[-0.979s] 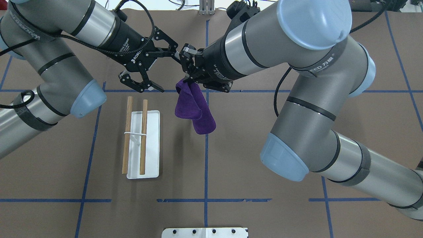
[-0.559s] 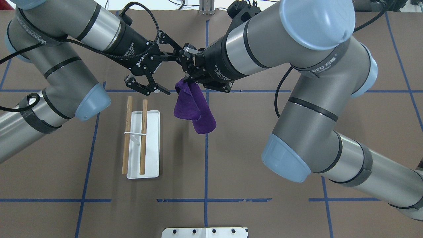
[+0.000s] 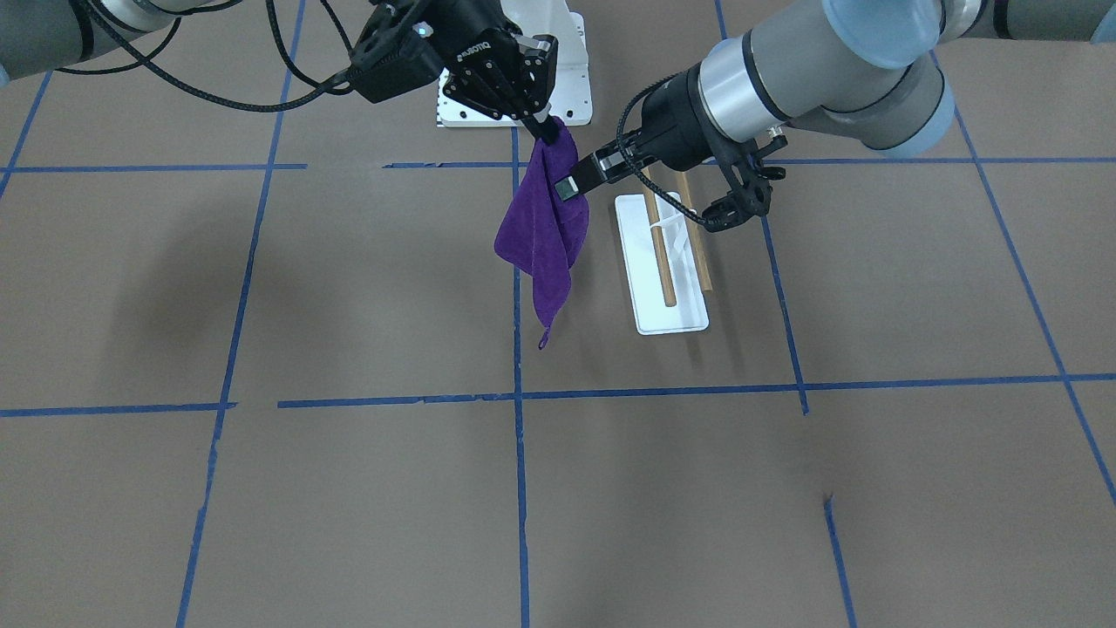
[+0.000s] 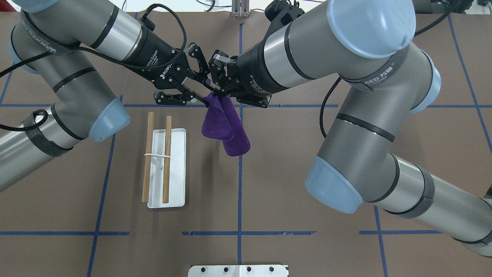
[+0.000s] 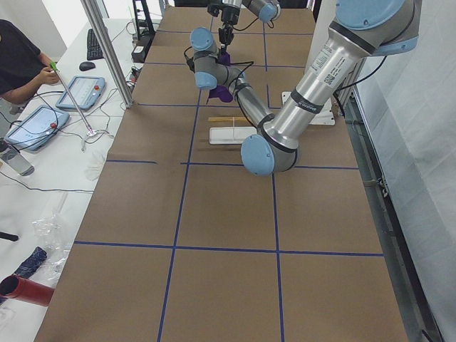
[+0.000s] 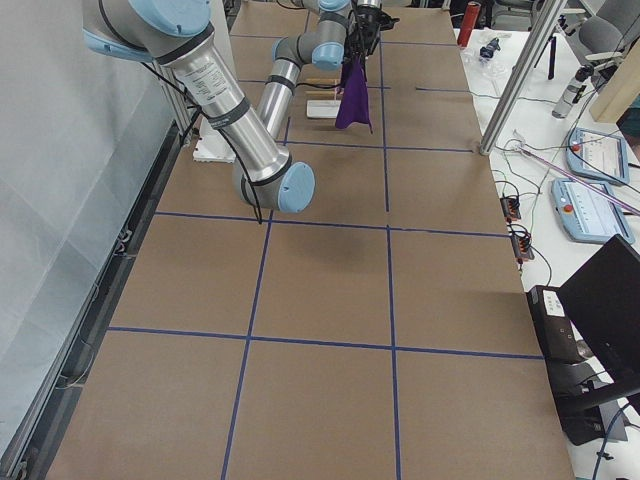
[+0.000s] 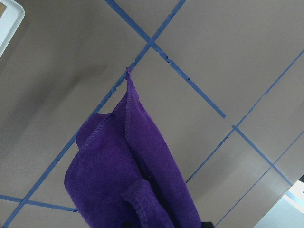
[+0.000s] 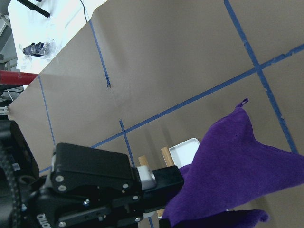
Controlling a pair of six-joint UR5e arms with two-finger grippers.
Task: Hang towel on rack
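Note:
The purple towel hangs in the air from one top corner, its loop tag pointing down. My right gripper is shut on that corner; it also shows in the front-facing view. My left gripper is open, reaching the towel's upper edge just below the right gripper. One of its fingertips touches the cloth. The rack stands on the table left of the towel, with two wooden rods on a white base. The towel does not touch the rack.
The big white bolted pedestal sits at the table's near edge, also in the front-facing view. Blue tape lines cross the brown table cover. A person stands at a side table beyond the table's far side.
My left gripper has moved right and turned, bringing its open fingers up to the towel's upper edge. The right gripper and the hanging towel have stayed almost still.

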